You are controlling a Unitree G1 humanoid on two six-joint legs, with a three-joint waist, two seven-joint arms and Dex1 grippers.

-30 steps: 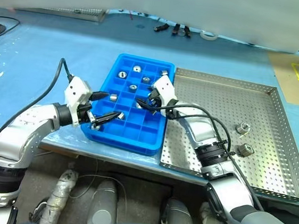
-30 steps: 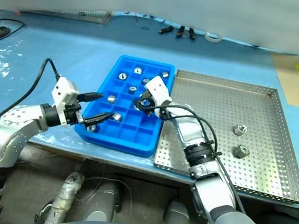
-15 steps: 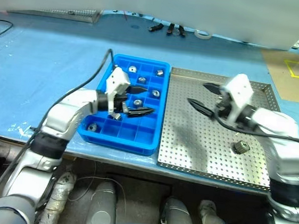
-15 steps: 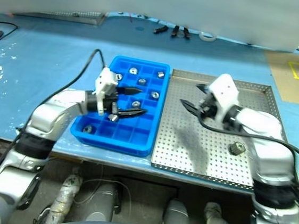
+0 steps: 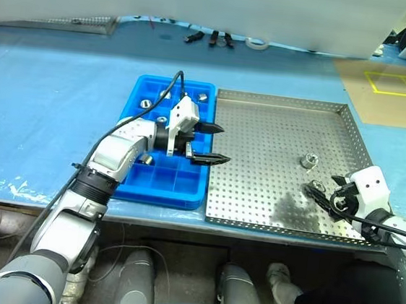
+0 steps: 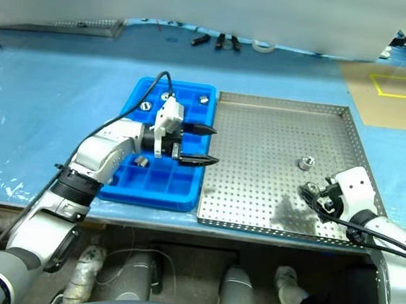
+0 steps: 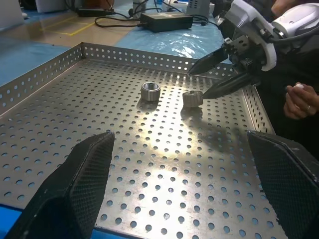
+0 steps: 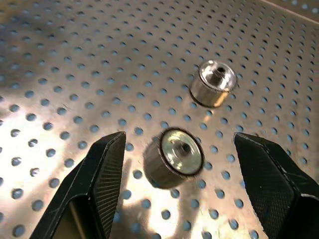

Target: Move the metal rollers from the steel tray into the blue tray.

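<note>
My left arm (image 5: 127,148) hides part of the blue tray (image 5: 139,98), so I can't count its rollers.

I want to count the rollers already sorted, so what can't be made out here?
- Blue tray: the left arm and left pincer cover its middle cells in the eye views, so the roller count is unsure.
- Nearer roller in the steel tray: the right pincer partly hides it in the eye views; the right wrist view shows it is not touched yet.
</note>
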